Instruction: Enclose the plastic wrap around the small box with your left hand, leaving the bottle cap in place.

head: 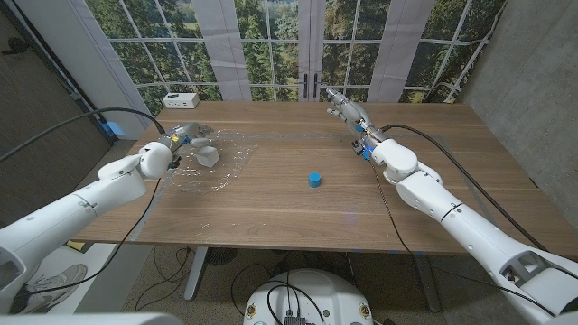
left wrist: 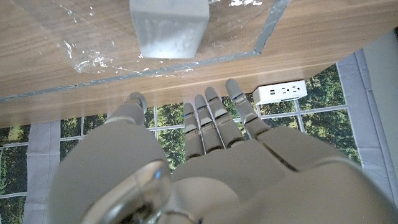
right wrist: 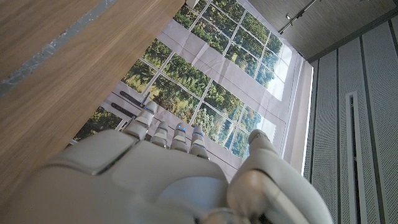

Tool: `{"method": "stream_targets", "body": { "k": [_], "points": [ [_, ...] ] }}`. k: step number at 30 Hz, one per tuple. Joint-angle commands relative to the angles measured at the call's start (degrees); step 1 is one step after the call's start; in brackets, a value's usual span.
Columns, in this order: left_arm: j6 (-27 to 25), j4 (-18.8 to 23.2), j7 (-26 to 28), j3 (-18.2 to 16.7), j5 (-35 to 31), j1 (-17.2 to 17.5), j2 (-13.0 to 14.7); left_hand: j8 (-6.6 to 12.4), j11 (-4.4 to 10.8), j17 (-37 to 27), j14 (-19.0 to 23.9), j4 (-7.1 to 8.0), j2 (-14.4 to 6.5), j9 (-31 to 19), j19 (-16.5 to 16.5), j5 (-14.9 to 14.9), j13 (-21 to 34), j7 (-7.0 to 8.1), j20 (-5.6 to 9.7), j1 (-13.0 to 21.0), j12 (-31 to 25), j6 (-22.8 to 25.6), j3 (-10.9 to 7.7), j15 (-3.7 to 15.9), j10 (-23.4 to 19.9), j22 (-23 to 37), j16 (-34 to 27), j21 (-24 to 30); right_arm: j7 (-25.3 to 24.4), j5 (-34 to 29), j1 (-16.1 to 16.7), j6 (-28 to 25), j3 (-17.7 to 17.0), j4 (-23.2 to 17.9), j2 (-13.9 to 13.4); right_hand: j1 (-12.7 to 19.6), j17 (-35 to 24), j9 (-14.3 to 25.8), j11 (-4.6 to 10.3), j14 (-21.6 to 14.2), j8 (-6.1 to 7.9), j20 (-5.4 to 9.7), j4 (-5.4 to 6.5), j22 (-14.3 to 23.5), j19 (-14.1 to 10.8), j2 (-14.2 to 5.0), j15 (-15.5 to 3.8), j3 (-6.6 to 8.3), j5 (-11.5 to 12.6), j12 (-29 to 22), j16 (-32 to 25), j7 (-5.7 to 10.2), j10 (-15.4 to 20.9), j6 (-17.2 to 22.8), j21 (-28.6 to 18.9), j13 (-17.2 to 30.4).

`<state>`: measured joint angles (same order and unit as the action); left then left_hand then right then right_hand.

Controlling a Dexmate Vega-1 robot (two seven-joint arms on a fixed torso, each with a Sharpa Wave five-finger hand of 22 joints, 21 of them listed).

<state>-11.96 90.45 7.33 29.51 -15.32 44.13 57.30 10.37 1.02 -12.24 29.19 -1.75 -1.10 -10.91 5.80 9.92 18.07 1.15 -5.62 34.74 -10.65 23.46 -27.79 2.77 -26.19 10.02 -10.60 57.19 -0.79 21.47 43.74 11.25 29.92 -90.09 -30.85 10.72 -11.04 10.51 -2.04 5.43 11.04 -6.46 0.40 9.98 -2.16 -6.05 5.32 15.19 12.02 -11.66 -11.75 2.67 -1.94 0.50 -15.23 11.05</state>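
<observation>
A small pale grey box (head: 209, 156) stands on a sheet of clear plastic wrap (head: 226, 162) spread over the table's left part. My left hand (head: 185, 137) hovers just beyond the box on its outer side, fingers stretched out and holding nothing. In the left wrist view the box (left wrist: 168, 28) sits on the crinkled wrap (left wrist: 62, 43), a short way past the fingers (left wrist: 211, 118) of my left hand (left wrist: 205, 162). A blue bottle cap (head: 314, 179) lies on bare wood near the table's middle. My right hand (head: 348, 110) is raised at the far right, fingers extended and empty.
A white power strip (head: 181, 99) lies at the table's far left corner and appears again in the left wrist view (left wrist: 280, 92). The wooden table (head: 298, 217) ends at windows behind. My right hand (right wrist: 168, 180) is above the tabletop (right wrist: 50, 56).
</observation>
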Motion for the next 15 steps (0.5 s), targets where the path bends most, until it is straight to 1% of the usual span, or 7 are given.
{"method": "stream_targets", "body": {
  "k": [1,3,5,7,11,13,15],
  "points": [
    [-1.0,-0.7,-7.0,-0.5,3.2,-3.7,1.5,1.25,0.67,0.1,-0.1,-1.36,-1.6,-0.1,0.3,0.4,-0.2,0.1,-0.08,1.3,-1.2,2.8,-1.04,0.94,-1.8,0.1,-0.8,-0.5,0.7,0.6,0.4,0.6,0.0,-0.3,0.1,-0.6,-0.3,0.1,-0.11,-0.4,0.01,0.07,0.07,0.3,-0.4,0.13,0.25,0.08,-0.3,0.2,0.0,0.22,0.3,0.3,0.3,0.2],
    [-2.2,-0.8,-7.8,-0.7,4.1,-4.5,1.0,1.58,0.93,0.2,-0.4,-1.84,-1.7,-0.1,0.3,0.4,-0.3,0.03,-0.13,1.7,-1.8,3.8,-1.12,0.99,-3.1,0.1,-0.9,-0.7,1.7,-0.1,-0.5,0.5,0.8,0.0,0.1,-0.6,-0.3,0.1,-0.11,-0.4,0.02,0.05,0.07,0.3,-0.4,0.13,0.24,0.08,-0.3,0.1,0.0,0.22,0.3,0.4,0.3,0.2],
    [-4.0,-0.4,-9.1,1.1,1.2,-6.3,1.2,1.62,0.9,0.3,-0.8,-2.61,-1.7,-0.1,0.1,0.4,-0.5,0.04,-0.3,2.4,-1.8,4.2,-1.23,1.07,-3.3,0.1,-0.9,-0.9,2.6,0.3,-1.0,1.7,0.9,1.0,0.7,-0.6,-0.2,0.1,-0.15,-0.4,0.03,0.06,0.07,0.3,-0.4,0.13,0.24,0.08,-0.3,0.1,0.0,0.23,0.4,0.4,0.3,0.2],
    [-4.9,-0.4,-7.2,1.8,-1.0,-6.8,0.8,1.36,0.81,0.2,-1.6,-2.94,-1.7,-0.1,-0.2,0.3,-0.5,0.24,-0.53,2.6,-1.5,3.7,-1.07,0.74,-2.4,0.1,-0.8,-1.2,2.4,-0.6,-1.4,2.0,1.2,0.9,0.7,-0.6,-0.2,0.1,-0.11,-0.4,0.04,0.07,0.06,0.3,-0.4,0.14,0.22,0.08,-0.3,0.1,0.0,0.27,0.4,0.5,0.4,0.2],
    [-6.3,-1.4,-7.2,3.7,-4.0,-9.3,-0.7,0.93,1.07,0.1,-2.6,-3.51,-2.3,-0.1,-0.4,0.3,-0.7,0.64,-0.72,3.2,-1.2,2.8,-1.12,0.84,-1.4,0.1,-0.8,-1.5,3.0,-0.3,-2.1,3.3,1.5,2.5,2.0,-0.6,-0.2,0.1,-0.13,-0.5,0.07,0.04,0.06,0.3,-0.4,0.14,0.22,0.09,-0.3,0.1,0.0,0.28,0.4,0.6,0.4,0.2],
    [-6.9,-2.3,-9.2,5.3,-5.8,-11.5,-1.3,0.83,0.98,0.1,-3.0,-3.97,-3.6,-0.1,-0.4,0.4,-0.8,0.55,-0.94,4.1,-1.2,2.6,-1.62,0.96,-1.3,0.1,-1.0,-1.7,3.7,0.0,-2.6,4.2,1.7,3.5,2.6,-0.6,-0.2,0.1,-0.13,-0.5,0.08,0.05,0.05,0.3,-0.4,0.14,0.21,0.1,-0.3,0.1,0.0,0.28,0.4,0.6,0.4,0.2],
    [-5.6,-3.6,-11.2,6.2,-6.0,-13.2,-1.7,1.09,1.43,0.1,-3.0,-4.46,-3.7,-0.1,-0.2,0.3,-0.8,1.08,-0.79,4.6,-1.4,3.3,-1.63,1.28,-1.5,0.1,-1.1,-1.8,4.1,-0.1,-3.2,3.6,2.0,3.7,2.7,-0.6,-0.2,0.1,-0.16,-0.5,0.1,0.04,0.04,0.3,-0.4,0.14,0.22,0.1,-0.3,0.1,0.0,0.29,0.5,0.7,0.5,0.2]
  ]
}}
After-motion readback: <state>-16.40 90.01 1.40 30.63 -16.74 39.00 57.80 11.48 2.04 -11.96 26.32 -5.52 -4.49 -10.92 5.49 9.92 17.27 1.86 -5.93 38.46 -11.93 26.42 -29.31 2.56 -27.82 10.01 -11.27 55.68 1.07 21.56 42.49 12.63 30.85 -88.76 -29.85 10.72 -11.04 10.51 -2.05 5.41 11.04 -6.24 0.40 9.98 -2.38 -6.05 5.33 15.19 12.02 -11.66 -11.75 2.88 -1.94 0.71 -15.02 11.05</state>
